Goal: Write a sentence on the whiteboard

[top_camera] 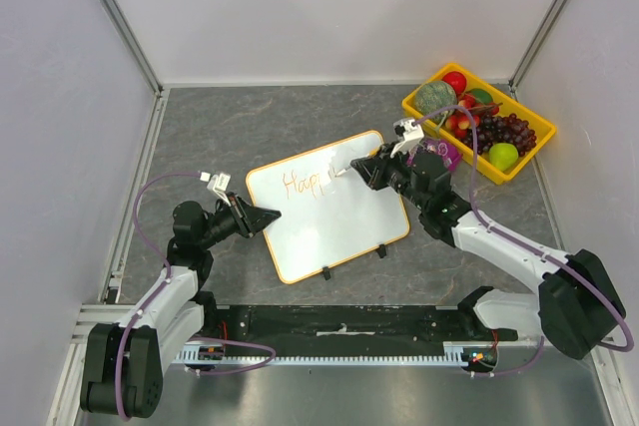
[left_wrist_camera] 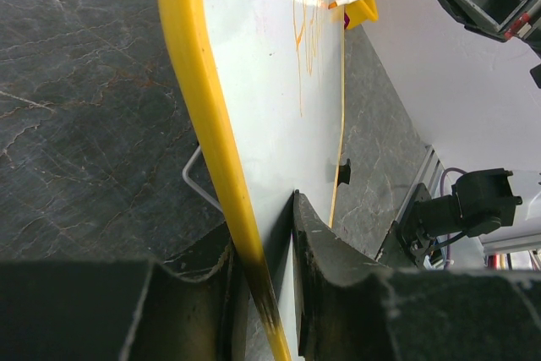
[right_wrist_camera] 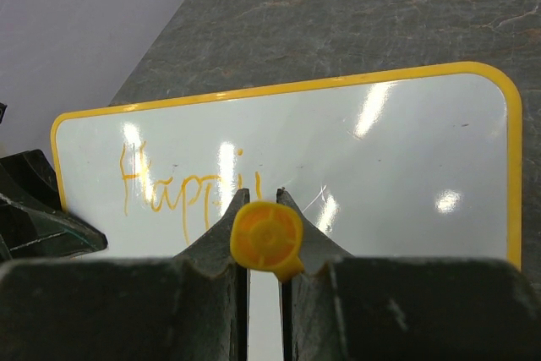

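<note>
**A:** Right arm, tool end first. Status?

**B:** The right gripper (right_wrist_camera: 258, 200) is clamped on the marker (right_wrist_camera: 267, 238). Its jaws are narrow around the barrel, and the yellow cap end faces the wrist camera. The tip sits at the whiteboard (top_camera: 339, 231), just past the last orange letter.

**A:** Left arm?

**B:** The left gripper (left_wrist_camera: 262, 234) pinches the whiteboard's yellow rim at the left edge, jaws narrow, one finger on each face.

**A:** Location of the work?

**B:** The whiteboard rests at an angle on the grey table (top_camera: 230, 127), between the two arms. The sentence (right_wrist_camera: 161, 188) reads "Happi" along the upper part. I judge most of it unwritten.

**A:** Failure modes from here?

**B:** There are three.
- Too much downward pressure could rotate the marker in the jaws and smear the strokes.
- A weak pinch on the rim would let the whiteboard creep under sideways strokes, so the line would wander.
- As the writing runs rightward, the right arm folds toward the fruit tray (top_camera: 409, 107) near it, and its cable could snag there.
</note>
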`<state>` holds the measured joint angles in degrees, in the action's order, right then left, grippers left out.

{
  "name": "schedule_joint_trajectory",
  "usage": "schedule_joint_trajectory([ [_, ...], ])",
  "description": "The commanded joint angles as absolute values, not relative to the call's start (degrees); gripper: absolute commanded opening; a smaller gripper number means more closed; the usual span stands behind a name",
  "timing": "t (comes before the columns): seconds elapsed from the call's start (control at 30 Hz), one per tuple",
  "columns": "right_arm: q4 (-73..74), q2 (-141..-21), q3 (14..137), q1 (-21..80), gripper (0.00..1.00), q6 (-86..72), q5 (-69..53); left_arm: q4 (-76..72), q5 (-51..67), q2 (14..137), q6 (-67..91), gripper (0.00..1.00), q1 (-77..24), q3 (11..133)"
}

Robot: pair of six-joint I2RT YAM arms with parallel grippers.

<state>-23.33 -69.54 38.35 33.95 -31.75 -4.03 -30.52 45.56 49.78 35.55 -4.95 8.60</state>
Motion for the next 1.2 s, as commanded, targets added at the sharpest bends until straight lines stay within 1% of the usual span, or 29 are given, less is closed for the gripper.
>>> schedule_joint_trajectory([
  [0.0, -23.03, -71.1, 41.66, 33.75, 0.0, -30.85, -1.15, -31.03, 45.44, 49.66, 31.03, 0.02, -5.27, 8.26],
  [0.43, -21.62, -72.51, 44.03, 33.22, 0.0, -30.94, 1.14, -31.03, 45.53, 49.75, 31.11, 0.02, -5.27, 8.26],
  [0.9, -20.22, -70.66, 39.91, 32.96, 0.0, -30.32, 0.18, -31.02, 45.44, 49.92, 31.03, 0.02, -5.27, 8.26],
  [1.17, -20.3, -68.38, 36.92, 32.96, 0.0, -30.59, -2.72, -31.02, 45.44, 49.83, 31.03, 0.02, -5.36, 8.26],
])
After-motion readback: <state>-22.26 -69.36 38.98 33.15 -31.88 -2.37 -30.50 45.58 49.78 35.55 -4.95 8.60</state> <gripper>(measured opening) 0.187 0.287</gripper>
